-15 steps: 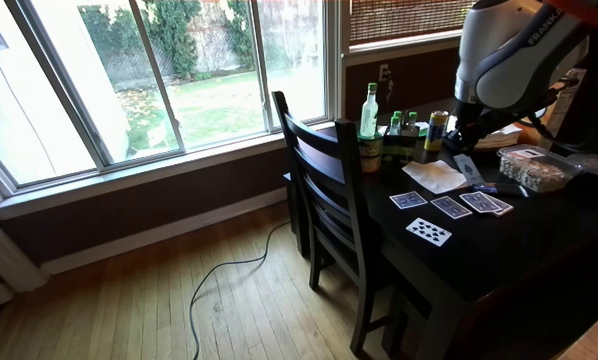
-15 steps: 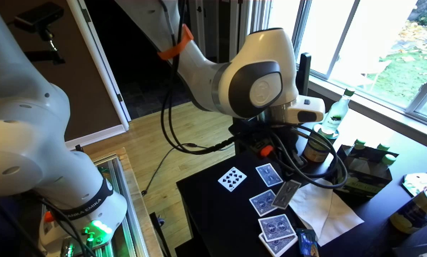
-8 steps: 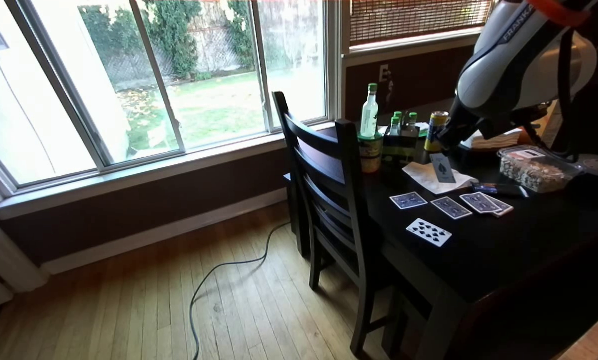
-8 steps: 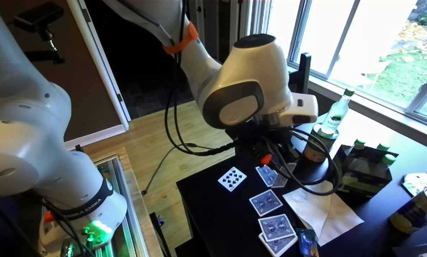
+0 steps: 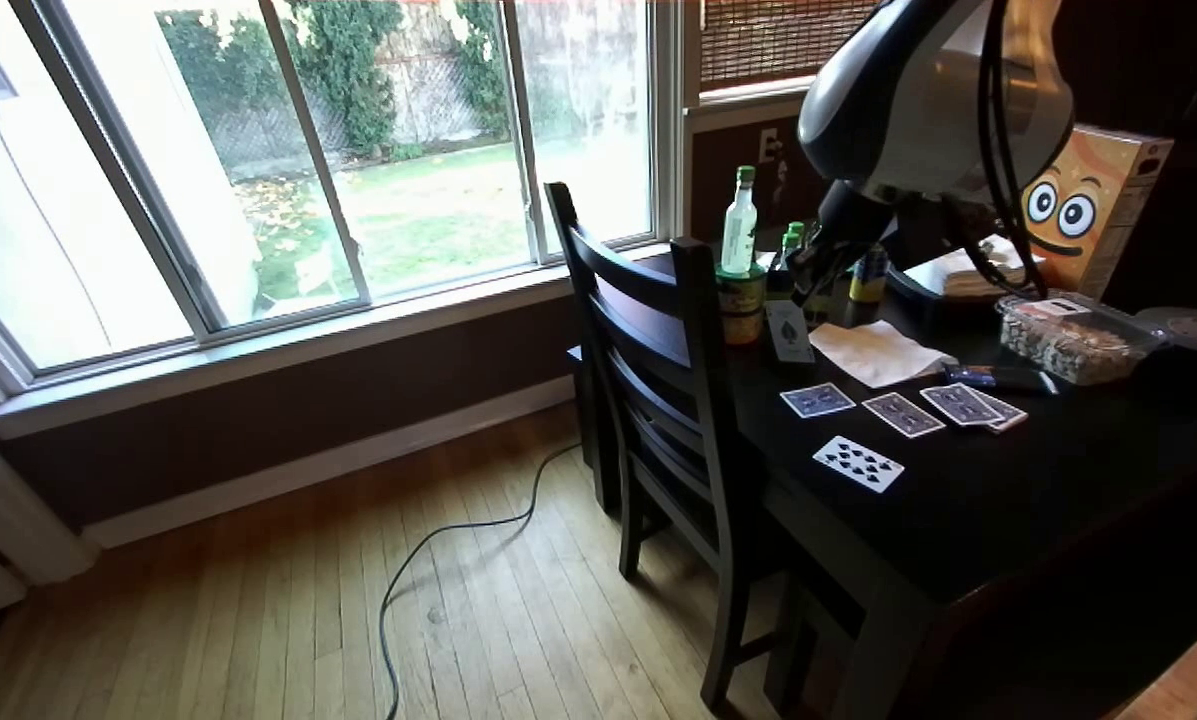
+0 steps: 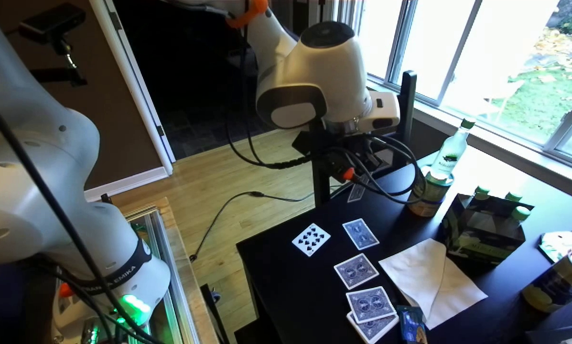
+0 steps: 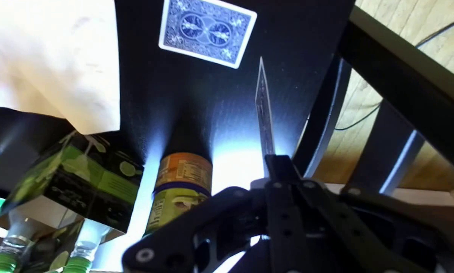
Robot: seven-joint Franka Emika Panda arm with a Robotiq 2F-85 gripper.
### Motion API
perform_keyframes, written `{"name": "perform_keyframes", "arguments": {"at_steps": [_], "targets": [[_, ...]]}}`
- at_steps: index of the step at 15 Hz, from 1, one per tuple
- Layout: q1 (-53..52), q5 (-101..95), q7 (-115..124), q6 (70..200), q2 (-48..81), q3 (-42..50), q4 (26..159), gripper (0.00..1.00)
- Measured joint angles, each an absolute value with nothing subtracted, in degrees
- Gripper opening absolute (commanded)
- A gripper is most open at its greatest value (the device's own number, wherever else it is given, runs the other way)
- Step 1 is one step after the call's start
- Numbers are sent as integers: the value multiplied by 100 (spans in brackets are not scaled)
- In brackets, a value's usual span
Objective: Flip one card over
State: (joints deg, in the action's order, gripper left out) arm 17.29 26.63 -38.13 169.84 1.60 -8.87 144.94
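Observation:
My gripper (image 7: 278,165) is shut on an ace of spades card, which shows edge-on in the wrist view (image 7: 264,110). In an exterior view the held card (image 5: 789,332) hangs nearly upright below the fingertips with its face showing. In an exterior view the held card (image 6: 356,190) is partly hidden by the gripper and cables. A face-down blue card (image 7: 208,32) lies on the table beyond the held card; it also shows in both exterior views (image 5: 818,400) (image 6: 360,234). Another face-down card (image 6: 356,271), a small face-down pile (image 6: 371,304) and a face-up spade card (image 6: 310,240) lie nearby.
A dark chair (image 5: 648,340) stands against the table edge close to the gripper. A jar with a bottle on it (image 6: 429,191), a bottle carrier (image 6: 481,229) and a napkin (image 6: 424,277) stand or lie nearby. A snack box (image 5: 1078,335) and a dark packet (image 6: 411,325) lie farther off.
The gripper has carried the held card from over the napkin toward the chair side, near the jar. The card hangs more upright. The cards on the table have not moved.

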Motion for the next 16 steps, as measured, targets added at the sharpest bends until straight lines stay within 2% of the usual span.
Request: {"name": "perform_keyframes", "arguments": {"at_steps": [10,16], "targets": [[2655,5484,-7666,14559,185,-401,13858,0],[2463,5437,-8866,12613,696,913,13745,0]]}}
